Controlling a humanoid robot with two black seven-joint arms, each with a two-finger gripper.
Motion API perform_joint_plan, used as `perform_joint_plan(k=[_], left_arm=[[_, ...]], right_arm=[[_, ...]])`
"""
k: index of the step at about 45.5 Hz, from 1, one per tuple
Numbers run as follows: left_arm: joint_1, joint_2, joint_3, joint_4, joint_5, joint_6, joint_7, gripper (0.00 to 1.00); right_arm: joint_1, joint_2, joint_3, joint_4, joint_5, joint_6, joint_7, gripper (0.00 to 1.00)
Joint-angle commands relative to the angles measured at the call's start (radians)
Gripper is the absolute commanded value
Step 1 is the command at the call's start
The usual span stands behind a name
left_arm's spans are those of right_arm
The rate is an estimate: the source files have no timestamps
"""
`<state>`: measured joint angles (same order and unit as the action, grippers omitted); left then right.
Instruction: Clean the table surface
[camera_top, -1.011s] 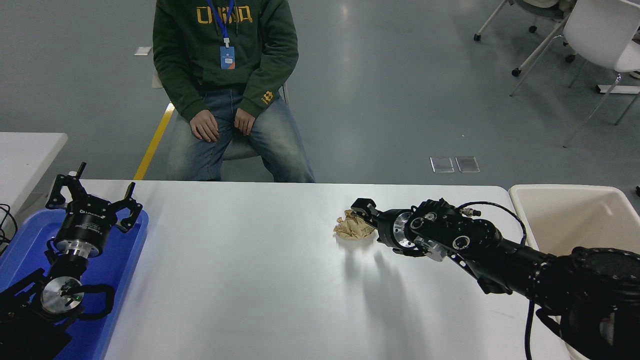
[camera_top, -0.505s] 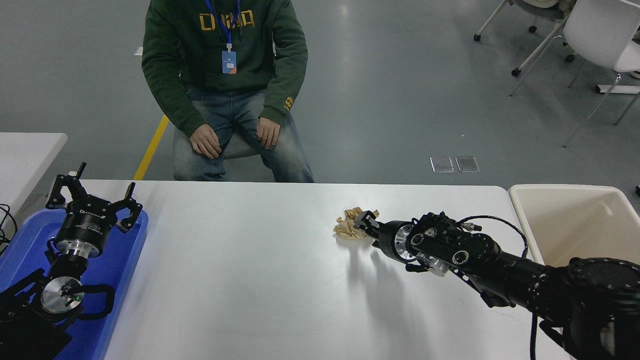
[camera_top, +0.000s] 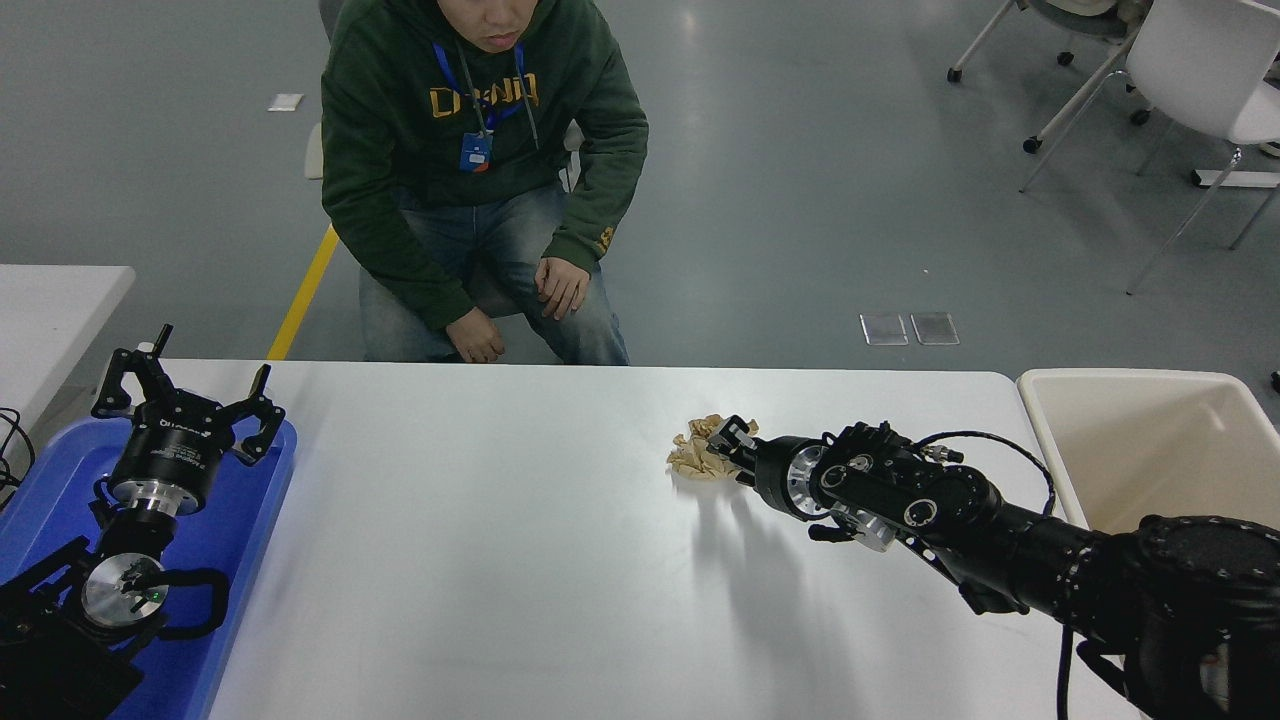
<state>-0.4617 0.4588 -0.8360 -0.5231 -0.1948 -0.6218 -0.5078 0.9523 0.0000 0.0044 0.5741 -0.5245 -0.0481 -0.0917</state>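
Now that the right hand (camera_top: 727, 441) has closed further than it was a second ago, its fingers sit in the right side of the crumpled paper wad (camera_top: 697, 450), closed in on it as far as the view shows; whether the grip is firm I cannot tell. The wad has not left the bench (camera_top: 480, 560), lying towards the far edge and right of the middle. That suggests the grasp is just being made, with the lift and the carry to the cream bin (camera_top: 1140, 400), well right of the wad, yet to come. The wad is tan, creased and light, likely to crush under pressure. The bench is smooth, matte, white-grey. The left hand (camera_top: 185, 390) rests spread open over the blue tray (camera_top: 250, 520), far left of the wad.
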Motion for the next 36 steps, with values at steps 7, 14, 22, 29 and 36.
perform_joint_plan(k=[7, 14, 22, 29, 36], left_arm=[[0.0, 0.0, 0.0, 0.0, 0.0, 0.0, 0.0, 1.0], [0.0, 0.0, 0.0, 0.0, 0.0, -0.001, 0.0, 1.0], [0.0, 0.0, 0.0, 0.0, 0.0, 0.0, 0.0, 1.0], [0.0, 0.0, 0.0, 0.0, 0.0, -0.001, 0.0, 1.0], [0.0, 0.0, 0.0, 0.0, 0.0, -0.001, 0.0, 1.0]], right_arm=[[0.01, 0.0, 0.02, -0.003, 0.0, -0.015, 0.001, 0.34], [0.011, 0.0, 0.009, -0.008, -0.002, -0.01, 0.003, 0.23], [0.011, 0.0, 0.008, -0.01, -0.002, -0.007, 0.003, 0.41], [0.011, 0.0, 0.002, -0.011, -0.002, -0.003, 0.001, 0.51], [0.011, 0.0, -0.009, -0.014, -0.003, -0.001, -0.006, 0.74]])
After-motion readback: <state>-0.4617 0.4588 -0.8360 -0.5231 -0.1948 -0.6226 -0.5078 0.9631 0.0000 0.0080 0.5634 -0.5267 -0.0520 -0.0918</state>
